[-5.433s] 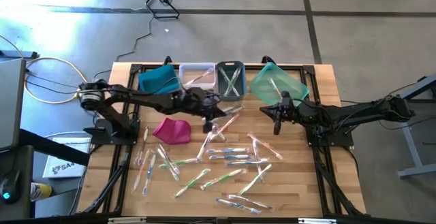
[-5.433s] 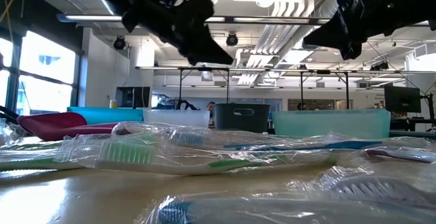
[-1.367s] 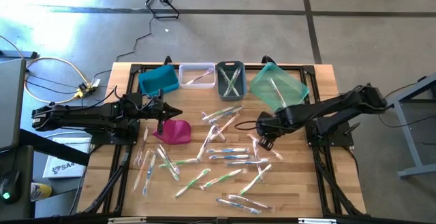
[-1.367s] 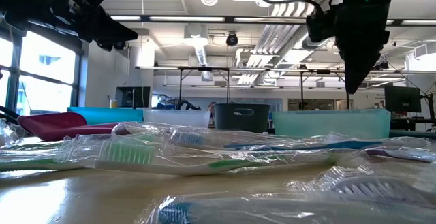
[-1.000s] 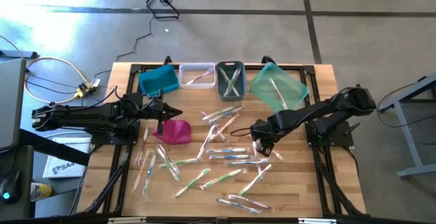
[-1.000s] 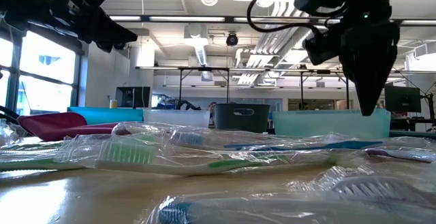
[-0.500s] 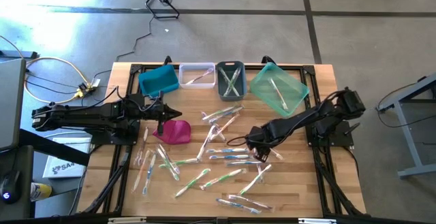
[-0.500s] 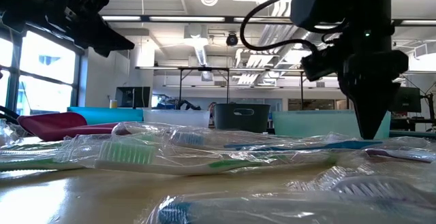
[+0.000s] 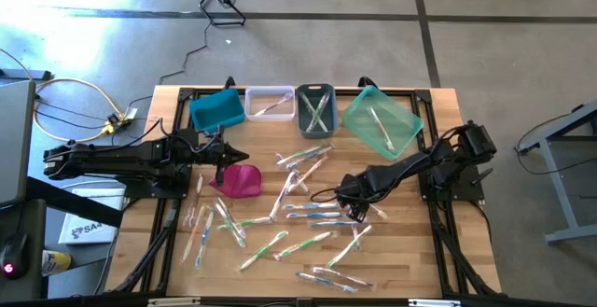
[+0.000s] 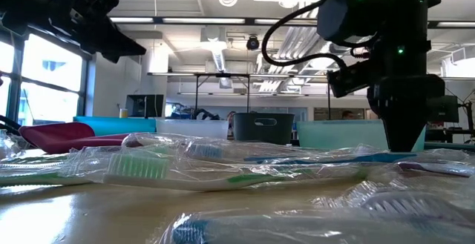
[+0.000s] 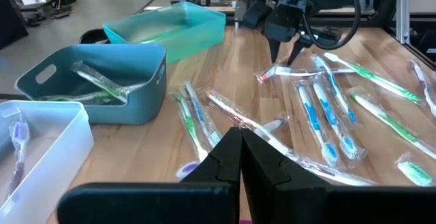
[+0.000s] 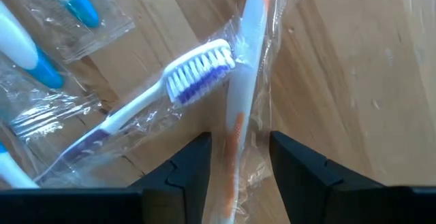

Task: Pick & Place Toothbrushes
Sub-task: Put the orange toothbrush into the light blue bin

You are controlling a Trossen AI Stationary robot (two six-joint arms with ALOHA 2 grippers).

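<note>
Many wrapped toothbrushes (image 9: 308, 216) lie scattered over the wooden table. My right gripper (image 9: 352, 200) is down at the table, open, pointing down. Its two fingers stand on either side of the handle of a white-and-orange wrapped toothbrush (image 12: 242, 115), which lies flat on the wood beside a purple-bristled toothbrush (image 12: 174, 88); I see no finger touching it. My left gripper (image 9: 224, 165) hangs shut above the table by the magenta pouch (image 9: 238, 180), holding nothing.
Along the far edge stand a blue bin (image 9: 216, 109), a clear bin (image 9: 270, 104), a grey bin (image 9: 315, 109) and a teal bin (image 9: 381, 120); the last three hold toothbrushes. Blue-handled toothbrushes (image 12: 48, 40) lie close to my right gripper.
My right gripper has come down to the table and a little toward its left and near edges, ending astride the white-and-orange toothbrush. The toothbrushes have stayed where they were.
</note>
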